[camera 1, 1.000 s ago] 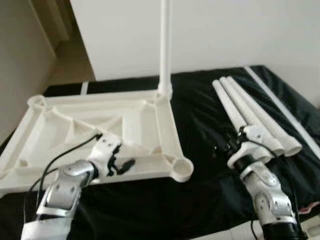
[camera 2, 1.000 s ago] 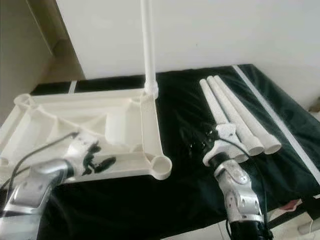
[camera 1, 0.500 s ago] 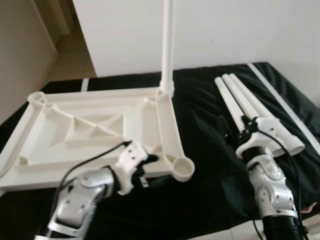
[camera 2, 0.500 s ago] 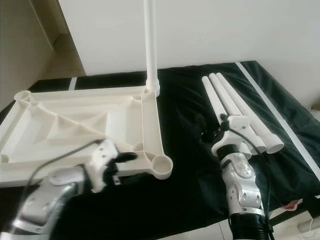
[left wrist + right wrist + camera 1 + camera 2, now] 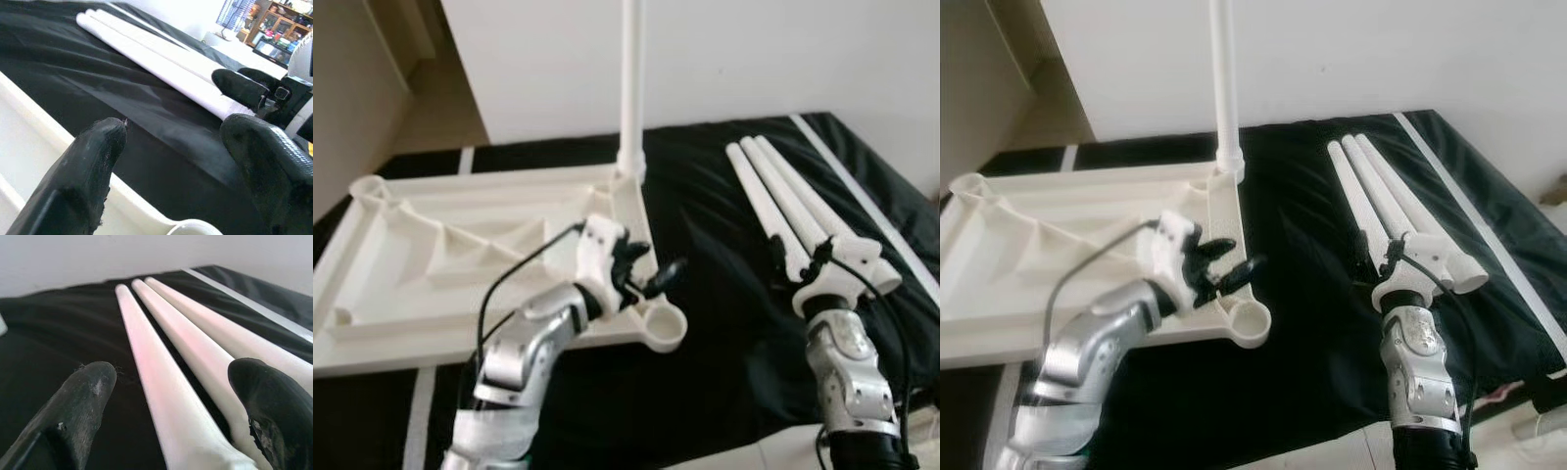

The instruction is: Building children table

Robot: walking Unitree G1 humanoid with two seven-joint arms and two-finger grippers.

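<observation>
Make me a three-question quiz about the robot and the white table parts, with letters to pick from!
1. Where does the upright white plastic table leg stand?
A. in a far corner socket of the upside-down white plastic tabletop
B. on the bare floor
C. in the right gripper

2. How many loose white plastic legs lie on the black cloth?
A. one
B. three
C. five

3. How are the fingers of the left gripper?
A. shut on a leg
B. shut on the cloth
C. open, holding nothing

Answers: 1 A, the leg rises from the tabletop's far corner. 2 B, three lie side by side by the right gripper. 3 C, the left wrist view shows a wide gap between its fingers.
</observation>
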